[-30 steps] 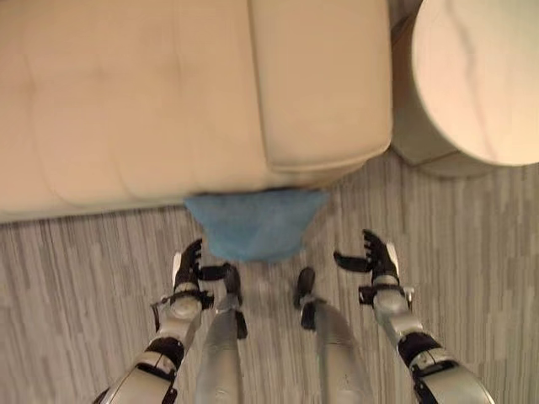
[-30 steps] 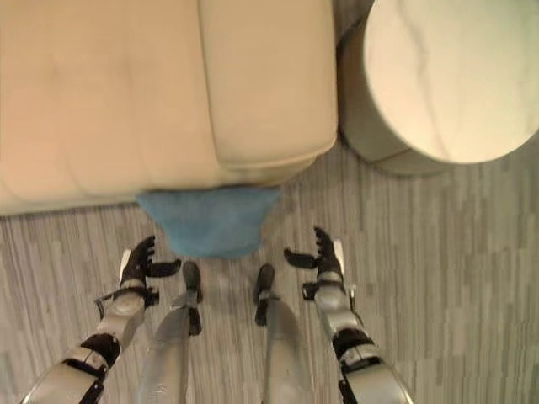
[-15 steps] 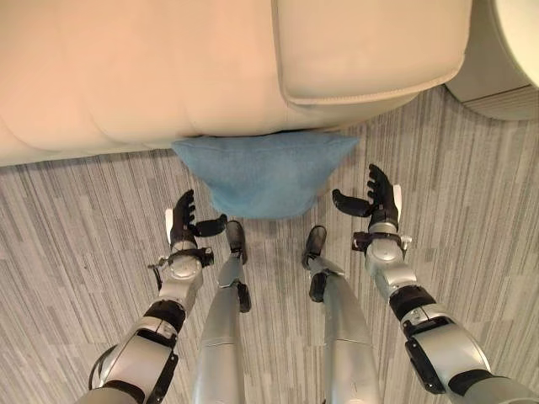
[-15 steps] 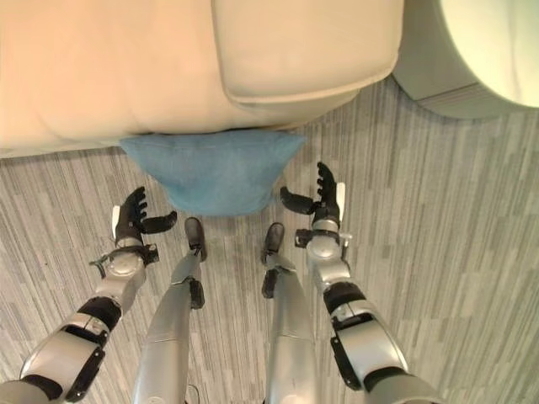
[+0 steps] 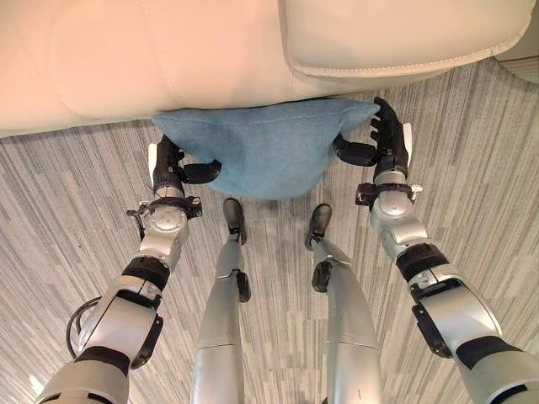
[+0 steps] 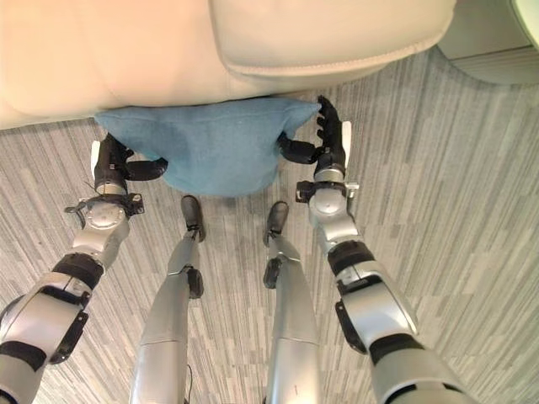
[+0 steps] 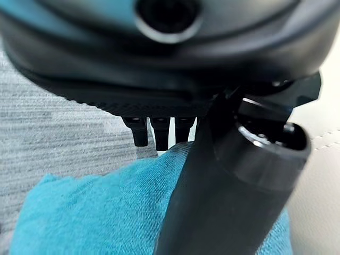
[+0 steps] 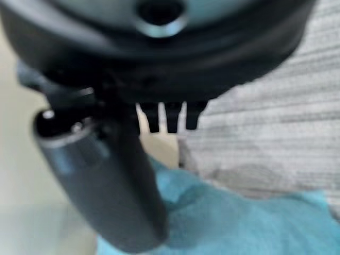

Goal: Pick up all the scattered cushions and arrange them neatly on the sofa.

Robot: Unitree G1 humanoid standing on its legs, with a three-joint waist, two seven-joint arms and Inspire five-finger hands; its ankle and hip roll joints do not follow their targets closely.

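A cream sofa (image 5: 168, 50) is seen across the top of the head views, with striped grey carpet (image 5: 67, 252) below it. A blue cushion (image 5: 265, 156) is found lying on the carpet, its upper edge tucked against the foot of the sofa. The cushion is flanked by both hands. The left hand (image 5: 166, 164) is placed at the cushion's left edge, its fingers held straight and apart from the thumb, which is laid on the fabric. The right hand (image 5: 387, 139) is placed at the cushion's right corner, fingers likewise straight, the thumb set against the cloth. In the wrist views, the blue fabric is shown just past each thumb, and nothing is clasped.
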